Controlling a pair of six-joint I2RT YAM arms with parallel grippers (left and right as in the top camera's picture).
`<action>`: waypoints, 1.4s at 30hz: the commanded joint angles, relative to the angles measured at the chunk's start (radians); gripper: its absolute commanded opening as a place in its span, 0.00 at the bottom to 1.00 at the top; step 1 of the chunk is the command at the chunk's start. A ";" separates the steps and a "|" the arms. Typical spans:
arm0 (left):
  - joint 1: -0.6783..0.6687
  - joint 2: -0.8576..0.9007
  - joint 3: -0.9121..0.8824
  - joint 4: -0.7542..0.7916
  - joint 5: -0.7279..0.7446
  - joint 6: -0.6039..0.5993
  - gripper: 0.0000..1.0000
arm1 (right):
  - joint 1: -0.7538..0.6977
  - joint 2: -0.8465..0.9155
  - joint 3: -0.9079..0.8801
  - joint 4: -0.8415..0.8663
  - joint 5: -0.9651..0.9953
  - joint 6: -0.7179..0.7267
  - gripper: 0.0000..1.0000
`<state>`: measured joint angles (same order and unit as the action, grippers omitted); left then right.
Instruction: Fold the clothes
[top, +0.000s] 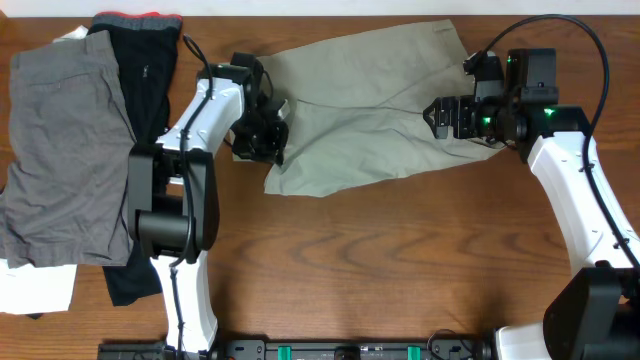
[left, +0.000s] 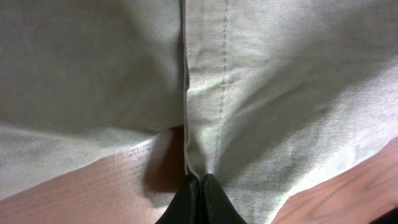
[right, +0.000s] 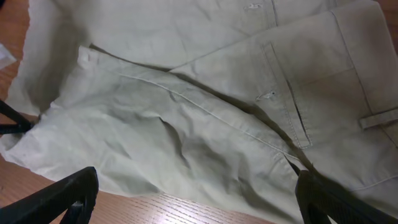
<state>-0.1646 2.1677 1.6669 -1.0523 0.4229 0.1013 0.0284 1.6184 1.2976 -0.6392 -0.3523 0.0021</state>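
The clothes, a pair of light khaki shorts (top: 370, 110), lie spread and rumpled across the middle of the table. My left gripper (top: 272, 140) is at their left edge. In the left wrist view the shorts (left: 267, 93) hang from a seam edge pinched between the closed black jaws of the left gripper (left: 202, 180), lifted slightly off the wood. My right gripper (top: 432, 115) hovers over the right side of the shorts, near the waistband. In the right wrist view the right gripper (right: 196, 193) stands wide open above the shorts (right: 186, 124), a pocket and a belt loop showing, with nothing between the fingers (right: 68, 193).
Darker grey shorts (top: 60, 150) lie at the far left, overlapping a black garment with a red waistband (top: 140, 70). A white cloth (top: 35, 285) sticks out under them at the front left. Bare wooden table (top: 400, 260) stretches in front of the khaki shorts.
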 joint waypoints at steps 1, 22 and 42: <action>0.004 -0.112 0.021 -0.016 0.003 -0.008 0.06 | 0.003 0.005 -0.003 -0.002 -0.011 -0.019 0.99; -0.009 -0.261 -0.105 -0.303 -0.058 -0.008 0.54 | 0.002 0.005 -0.003 -0.034 -0.010 -0.027 0.99; -0.017 -0.144 -0.080 0.249 0.032 0.079 0.68 | -0.002 0.005 -0.003 -0.019 -0.011 -0.034 0.99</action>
<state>-0.1734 1.9709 1.5723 -0.8028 0.3832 0.1276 0.0280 1.6184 1.2972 -0.6605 -0.3523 -0.0128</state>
